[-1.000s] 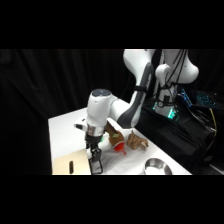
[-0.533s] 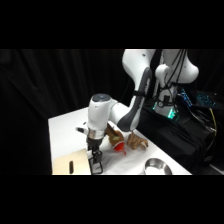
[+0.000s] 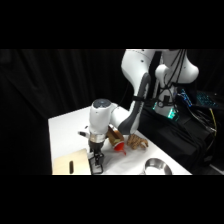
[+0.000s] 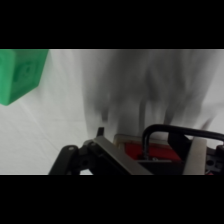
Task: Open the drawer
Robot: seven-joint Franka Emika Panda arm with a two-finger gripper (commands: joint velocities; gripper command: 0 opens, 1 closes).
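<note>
A white table [image 3: 65,132] stands against a black backdrop, seen from the side. At its near left edge sits the small light tan wooden box-shaped drawer [image 3: 71,165]. Its flat pale face looks up toward the camera, and a short black slot-like handle [image 3: 71,167] stands upright on it. The picture's lower edge cuts the drawer off, so its long axis cannot be told.

The white robot arm [image 3: 135,100] reaches from the upper right and bends down over the table. Its black two-finger gripper [image 3: 97,162] hangs just beside the drawer's right edge, low, near the tabletop. The claw is apart and clamped on nothing; whether it touches the drawer cannot be told from either view.

Just right of the gripper, partly behind the arm, lie a red object [image 3: 119,145] and some brown pieces [image 3: 136,142], too blurred to name. Further right, near the table's front edge, sits a round metal bowl [image 3: 156,166].

In the wrist view, a bright green cube [image 4: 21,73] shows at the upper left on the white surface. A black loop [image 4: 167,132] arches at the lower right above something red. Open white table spreads behind the drawer.
</note>
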